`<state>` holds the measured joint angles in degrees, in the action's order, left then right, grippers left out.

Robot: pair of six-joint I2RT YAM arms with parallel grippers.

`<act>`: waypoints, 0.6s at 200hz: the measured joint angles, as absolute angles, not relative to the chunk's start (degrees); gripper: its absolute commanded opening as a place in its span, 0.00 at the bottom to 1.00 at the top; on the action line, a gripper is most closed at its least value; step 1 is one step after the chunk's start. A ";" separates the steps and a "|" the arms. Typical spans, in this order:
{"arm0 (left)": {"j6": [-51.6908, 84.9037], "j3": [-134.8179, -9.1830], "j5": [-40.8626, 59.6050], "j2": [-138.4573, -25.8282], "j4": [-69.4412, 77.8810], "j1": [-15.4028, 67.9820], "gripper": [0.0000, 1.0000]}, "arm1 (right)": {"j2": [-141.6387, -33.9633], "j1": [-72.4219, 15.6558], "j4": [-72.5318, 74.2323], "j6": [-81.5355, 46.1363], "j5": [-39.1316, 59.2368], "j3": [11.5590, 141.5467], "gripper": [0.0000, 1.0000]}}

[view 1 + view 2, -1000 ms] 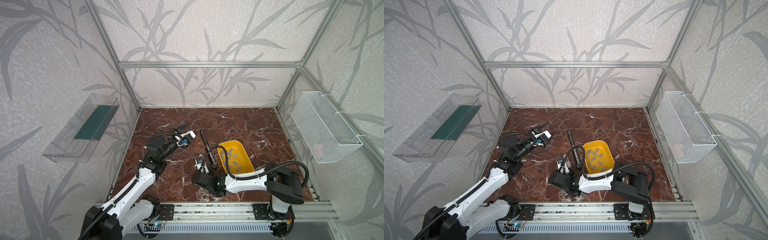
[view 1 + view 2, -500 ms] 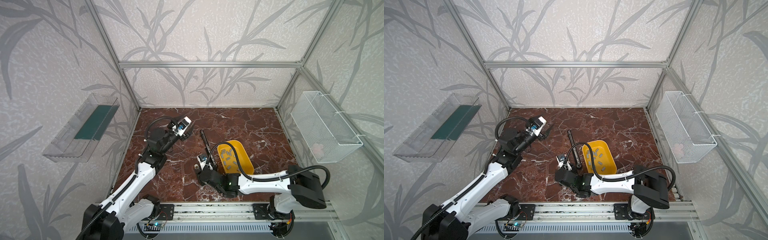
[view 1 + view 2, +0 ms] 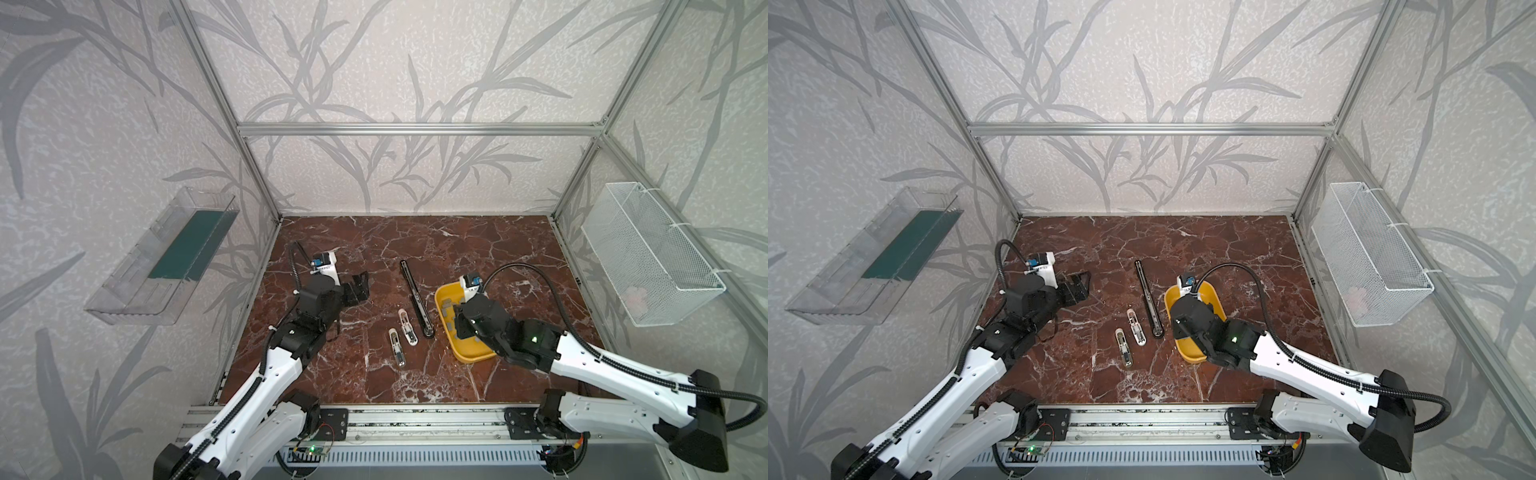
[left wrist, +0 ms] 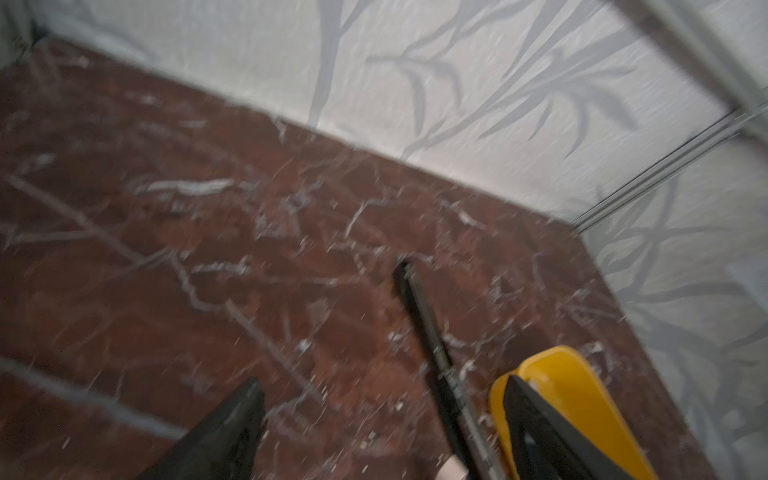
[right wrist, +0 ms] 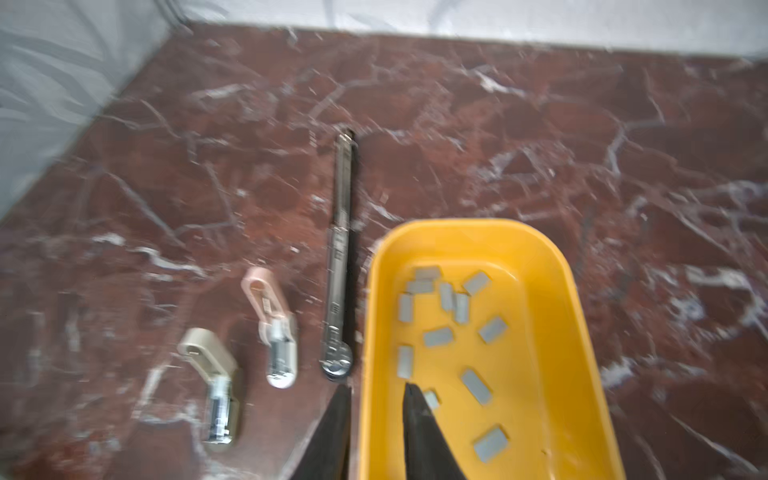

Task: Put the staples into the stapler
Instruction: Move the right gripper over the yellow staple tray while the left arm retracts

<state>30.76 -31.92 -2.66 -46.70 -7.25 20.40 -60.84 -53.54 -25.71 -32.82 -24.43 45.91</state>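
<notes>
Staples (image 5: 437,337) lie flat and loose inside the yellow tray (image 5: 540,353). Long axes are mixed: some along the tray, some across, a few diagonal. The long black stapler (image 5: 340,257) lies just beside the tray, parallel to its long side. Right gripper (image 5: 376,386) hovers well above the tray, jaws at a slim gap. Left gripper (image 4: 380,390) is spread wide and empty, well apart from the tray.

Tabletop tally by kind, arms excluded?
yellow tray: 1
staples: 12 visible, all in the tray
staplers: 3 (long black stapler, pink stapler, beige stapler)
Total: 16
</notes>
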 measured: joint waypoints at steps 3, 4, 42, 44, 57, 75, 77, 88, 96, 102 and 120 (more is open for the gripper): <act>30.83 -30.92 -3.14 -45.74 -8.49 20.40 0.90 | -60.80 -52.56 -26.06 -32.91 -23.81 45.25 0.18; 30.83 -30.72 -3.25 -45.45 -8.80 20.40 0.90 | -60.80 -52.31 -26.13 -32.88 -23.68 45.08 0.18; 30.24 -25.12 -10.24 -31.18 -15.29 20.40 0.98 | -63.59 -48.90 -26.44 -33.67 -16.53 40.05 0.13; 30.20 -24.75 -10.55 -30.55 -15.31 20.38 0.98 | -63.86 -48.90 -26.41 -33.69 -16.43 40.03 0.13; 30.00 -22.39 -12.10 -27.38 -15.44 20.38 0.97 | -66.35 -48.93 -26.30 -34.11 -15.64 39.99 0.12; 30.06 -18.79 -14.00 -25.36 -16.80 20.38 0.97 | -68.73 -48.90 -26.50 -34.68 -15.33 39.99 0.11; 30.06 -18.46 -14.11 -25.19 -17.12 20.38 0.97 | -68.93 -48.90 -26.55 -34.70 -15.33 39.99 0.11; 29.95 -17.37 -14.11 -24.12 -18.46 20.38 0.97 | -69.49 -48.90 -26.83 -35.03 -15.25 39.99 0.11; 29.80 -16.80 -14.11 -23.24 -18.85 20.38 0.97 | -69.69 -48.90 -27.03 -35.18 -14.94 39.99 0.09; 29.71 -16.38 -14.11 -22.52 -18.81 20.38 0.97 | -69.78 -48.90 -27.16 -35.27 -14.76 39.99 0.09; 29.41 -15.51 -13.72 -19.99 -18.44 20.38 0.97 | -69.93 -48.90 -27.57 -35.42 -13.93 39.99 0.07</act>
